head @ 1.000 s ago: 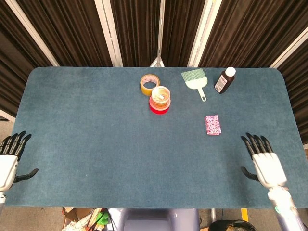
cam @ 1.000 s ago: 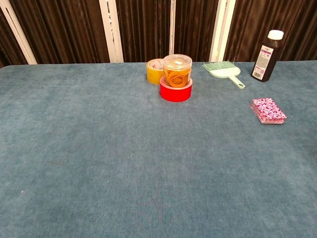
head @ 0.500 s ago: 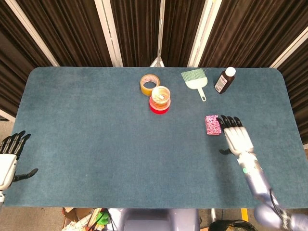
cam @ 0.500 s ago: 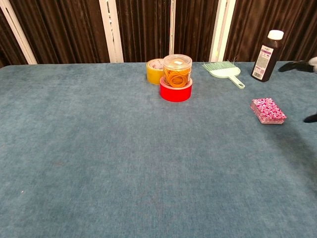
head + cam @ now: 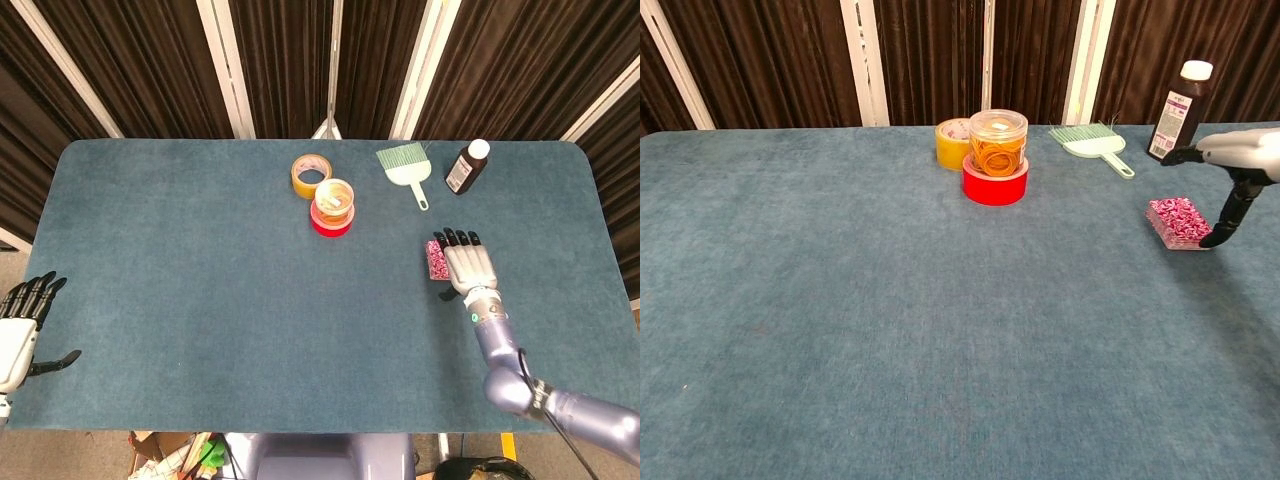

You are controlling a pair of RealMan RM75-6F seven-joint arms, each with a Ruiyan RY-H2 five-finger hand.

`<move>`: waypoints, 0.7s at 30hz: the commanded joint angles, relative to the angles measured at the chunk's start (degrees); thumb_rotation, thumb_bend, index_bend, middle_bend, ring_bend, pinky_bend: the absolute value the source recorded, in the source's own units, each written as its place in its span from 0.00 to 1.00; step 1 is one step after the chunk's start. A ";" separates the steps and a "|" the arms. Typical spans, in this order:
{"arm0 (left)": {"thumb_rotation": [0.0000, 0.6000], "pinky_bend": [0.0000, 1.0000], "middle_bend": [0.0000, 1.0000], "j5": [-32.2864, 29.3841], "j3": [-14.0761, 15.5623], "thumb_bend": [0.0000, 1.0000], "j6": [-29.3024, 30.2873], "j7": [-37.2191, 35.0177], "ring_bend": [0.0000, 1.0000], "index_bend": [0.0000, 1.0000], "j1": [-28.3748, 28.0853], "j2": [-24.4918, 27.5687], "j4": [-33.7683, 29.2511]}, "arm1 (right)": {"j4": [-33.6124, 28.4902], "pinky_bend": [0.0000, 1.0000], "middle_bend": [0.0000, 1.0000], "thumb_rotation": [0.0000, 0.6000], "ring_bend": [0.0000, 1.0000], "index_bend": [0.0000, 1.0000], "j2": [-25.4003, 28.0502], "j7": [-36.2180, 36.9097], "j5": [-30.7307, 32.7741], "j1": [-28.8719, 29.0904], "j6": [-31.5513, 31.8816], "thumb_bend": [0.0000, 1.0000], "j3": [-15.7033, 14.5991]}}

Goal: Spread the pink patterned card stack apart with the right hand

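The pink patterned card stack (image 5: 435, 259) (image 5: 1175, 220) lies flat on the blue table, right of centre. My right hand (image 5: 467, 264) (image 5: 1236, 165) hovers over its right part with fingers spread, palm down, holding nothing. In the chest view the thumb points down beside the stack's right corner; whether it touches the cards is unclear. The hand hides much of the stack in the head view. My left hand (image 5: 20, 325) stays open off the table's left front edge, far from the cards.
Behind the cards stand a brown medicine bottle (image 5: 467, 166) (image 5: 1173, 112) and a mint green brush (image 5: 407, 168) (image 5: 1092, 145). A jar of rubber bands (image 5: 334, 200) (image 5: 998, 142) sits on a red tape roll (image 5: 994, 184) beside a yellow tape roll (image 5: 310, 175).
My right hand has come in from the table's front right edge, moving back and left until it is over the card stack. The cards and my left hand have stayed put.
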 commanded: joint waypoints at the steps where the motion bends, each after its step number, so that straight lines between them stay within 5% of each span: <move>1: 1.00 0.04 0.00 -0.21 -0.02 0.00 -0.23 -0.08 0.00 0.00 -0.09 0.09 -0.06 | 2.88 0.00 0.00 1.00 0.00 0.00 -1.75 -0.76 2.86 1.95 -0.96 0.16 -0.90; 21: 1.00 0.04 0.00 -0.88 0.15 0.00 -1.27 0.11 0.00 0.00 -0.45 0.29 -0.38 | 14.13 0.00 0.00 1.00 0.00 0.00 -6.50 -0.12 11.21 7.18 -5.23 0.16 -3.63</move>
